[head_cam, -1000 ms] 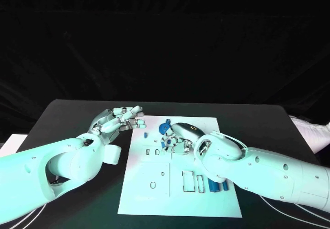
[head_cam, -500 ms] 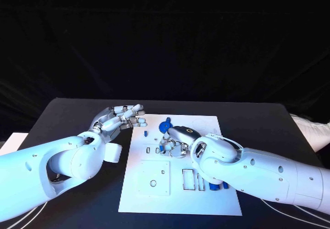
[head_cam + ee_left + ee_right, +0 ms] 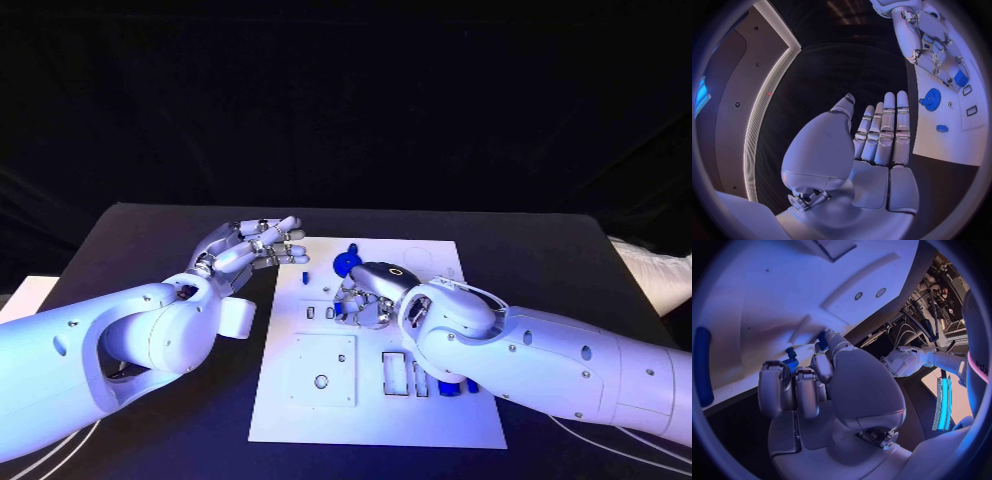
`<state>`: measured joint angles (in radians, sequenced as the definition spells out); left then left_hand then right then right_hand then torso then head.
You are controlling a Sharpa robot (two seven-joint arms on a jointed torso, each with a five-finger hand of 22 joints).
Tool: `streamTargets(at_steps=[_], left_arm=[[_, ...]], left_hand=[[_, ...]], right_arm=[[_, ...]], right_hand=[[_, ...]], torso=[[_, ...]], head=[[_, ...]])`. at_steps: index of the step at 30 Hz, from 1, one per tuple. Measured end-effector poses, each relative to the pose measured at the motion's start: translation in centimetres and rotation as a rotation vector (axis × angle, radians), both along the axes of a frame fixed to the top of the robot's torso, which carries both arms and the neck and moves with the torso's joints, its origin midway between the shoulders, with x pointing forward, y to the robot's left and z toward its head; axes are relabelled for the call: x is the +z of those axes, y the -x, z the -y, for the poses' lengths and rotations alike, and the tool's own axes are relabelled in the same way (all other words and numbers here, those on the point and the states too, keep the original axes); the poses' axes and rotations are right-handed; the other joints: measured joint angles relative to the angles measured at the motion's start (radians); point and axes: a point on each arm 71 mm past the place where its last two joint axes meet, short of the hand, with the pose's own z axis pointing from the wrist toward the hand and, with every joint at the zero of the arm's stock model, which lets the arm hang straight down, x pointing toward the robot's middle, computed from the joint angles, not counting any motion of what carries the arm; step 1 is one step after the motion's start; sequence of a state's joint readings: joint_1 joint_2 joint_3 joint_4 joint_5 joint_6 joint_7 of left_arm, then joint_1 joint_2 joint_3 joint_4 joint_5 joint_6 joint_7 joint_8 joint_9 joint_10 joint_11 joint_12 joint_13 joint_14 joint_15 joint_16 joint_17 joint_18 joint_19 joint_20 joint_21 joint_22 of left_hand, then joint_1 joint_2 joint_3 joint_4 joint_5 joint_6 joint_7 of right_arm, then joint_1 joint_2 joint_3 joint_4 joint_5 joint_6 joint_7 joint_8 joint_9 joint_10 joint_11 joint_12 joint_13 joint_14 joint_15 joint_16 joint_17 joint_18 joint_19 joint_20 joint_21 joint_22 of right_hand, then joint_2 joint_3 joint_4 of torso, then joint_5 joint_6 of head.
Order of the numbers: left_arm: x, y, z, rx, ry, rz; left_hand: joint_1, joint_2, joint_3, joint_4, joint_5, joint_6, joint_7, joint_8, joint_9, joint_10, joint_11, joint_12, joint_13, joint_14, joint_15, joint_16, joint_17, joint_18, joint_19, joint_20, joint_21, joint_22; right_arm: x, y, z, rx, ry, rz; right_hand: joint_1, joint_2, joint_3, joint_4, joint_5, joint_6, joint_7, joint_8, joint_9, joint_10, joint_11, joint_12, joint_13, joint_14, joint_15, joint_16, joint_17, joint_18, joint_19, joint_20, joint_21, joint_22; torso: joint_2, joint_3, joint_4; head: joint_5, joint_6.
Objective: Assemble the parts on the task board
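Head view — right robot hand (image 3: 364, 298) pinches a small blue part (image 3: 790, 363), axis unclear; left robot hand (image 3: 257, 248) released

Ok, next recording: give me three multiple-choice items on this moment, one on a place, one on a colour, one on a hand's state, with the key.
1. Where does the left hand hang?
A. over the black table beside the board
B. over the board's middle
C. on the right arm

2. What colour is the round geared part on the flat white task board?
A. red
B. blue
C. yellow

3. How is the right hand?
A. flat and spread
B. lifted clear of the board
C. fingers curled at a small blue part

Key: 1 A, the head view shows it off the board's edge; 2 B, both views show it blue; 3 C, the right wrist view shows the fingers closed round it.
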<state>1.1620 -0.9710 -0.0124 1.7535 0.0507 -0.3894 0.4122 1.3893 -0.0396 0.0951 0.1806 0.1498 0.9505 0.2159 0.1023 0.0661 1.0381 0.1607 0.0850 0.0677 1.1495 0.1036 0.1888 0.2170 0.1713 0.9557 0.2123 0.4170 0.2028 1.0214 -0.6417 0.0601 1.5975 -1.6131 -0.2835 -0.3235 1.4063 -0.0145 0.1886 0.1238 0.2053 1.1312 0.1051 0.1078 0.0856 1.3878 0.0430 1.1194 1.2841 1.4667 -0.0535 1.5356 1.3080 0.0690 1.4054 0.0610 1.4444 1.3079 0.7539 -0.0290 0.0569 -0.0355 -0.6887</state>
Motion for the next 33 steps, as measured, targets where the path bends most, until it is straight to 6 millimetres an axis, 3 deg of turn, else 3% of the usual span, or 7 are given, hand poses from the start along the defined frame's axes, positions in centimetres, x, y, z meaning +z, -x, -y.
streamTargets(at_steps=[14, 16, 27, 33], left_arm=[[0.0, 0.02, 0.01, -0.002, 0.0, -0.002], [0.0, 0.02, 0.01, -0.002, 0.0, -0.002], [-0.01, 0.03, 0.0, -0.002, 0.0, -0.003], [-0.01, 0.03, -0.01, -0.002, 0.0, -0.003]], left_hand=[[0.0, 0.0, 0.0, 0.0, 0.0, 0.0, 0.0, 0.0, 0.0, 0.0, 0.0, 0.0, 0.0, 0.0, 0.0, 0.0, 0.0, 0.0, 0.0, 0.0, 0.0, 0.0], [0.0, 0.0, 0.0, 0.0, 0.0, 0.0, 0.0, 0.0, 0.0, 0.0, 0.0, 0.0, 0.0, 0.0, 0.0, 0.0, 0.0, 0.0, 0.0, 0.0, 0.0, 0.0], [0.0, 0.0, 0.0, 0.0, 0.0, 0.0, 0.0, 0.0, 0.0, 0.0, 0.0, 0.0, 0.0, 0.0, 0.0, 0.0, 0.0, 0.0, 0.0, 0.0, 0.0, 0.0], [0.0, 0.0, 0.0, 0.0, 0.0, 0.0, 0.0, 0.0, 0.0, 0.0, 0.0, 0.0, 0.0, 0.0, 0.0, 0.0, 0.0, 0.0, 0.0, 0.0, 0.0, 0.0]], right_arm=[[0.04, 0.19, 0.0, 0.01, 0.031, -0.001], [0.02, 0.22, -0.02, 0.011, 0.036, -0.003], [-0.01, 0.26, -0.01, 0.003, 0.049, 0.001], [0.0, 0.31, -0.07, 0.0, 0.051, 0.005]], right_hand=[[-0.027, -0.027, -0.004, 0.002, 0.0, 0.001, -0.001, -0.014, 0.01, -0.003, -0.004, -0.04, -0.021, 0.0, 0.0, 0.0, 0.0, 0.0, -0.004, 0.004, 0.0, 0.0], [-0.032, -0.032, -0.006, 0.005, 0.006, 0.002, -0.002, -0.017, 0.006, 0.004, -0.011, -0.044, -0.024, 0.0, 0.0, 0.0, 0.0, 0.0, -0.004, 0.004, 0.0, 0.0], [-0.057, -0.051, -0.014, 0.013, 0.01, -0.025, 0.013, -0.035, 0.0, 0.002, -0.016, -0.071, -0.041, 0.0, 0.007, 0.0, 0.0, 0.0, -0.007, 0.007, -0.004, 0.0], [-0.064, -0.062, -0.021, 0.02, 0.011, -0.042, 0.02, -0.04, -0.005, -0.006, -0.008, -0.083, -0.048, 0.0, 0.014, 0.0, 0.0, 0.0, -0.011, 0.011, -0.004, 0.0]], torso=[[0.0, -0.0001, 0.0003], [0.0, -0.0002, 0.0003], [0.0, -0.0007, 0.0005], [0.0, -0.0007, 0.001]], head=[[-0.001, -0.006], [0.0, -0.006], [-0.002, -0.006], [-0.003, -0.005]])
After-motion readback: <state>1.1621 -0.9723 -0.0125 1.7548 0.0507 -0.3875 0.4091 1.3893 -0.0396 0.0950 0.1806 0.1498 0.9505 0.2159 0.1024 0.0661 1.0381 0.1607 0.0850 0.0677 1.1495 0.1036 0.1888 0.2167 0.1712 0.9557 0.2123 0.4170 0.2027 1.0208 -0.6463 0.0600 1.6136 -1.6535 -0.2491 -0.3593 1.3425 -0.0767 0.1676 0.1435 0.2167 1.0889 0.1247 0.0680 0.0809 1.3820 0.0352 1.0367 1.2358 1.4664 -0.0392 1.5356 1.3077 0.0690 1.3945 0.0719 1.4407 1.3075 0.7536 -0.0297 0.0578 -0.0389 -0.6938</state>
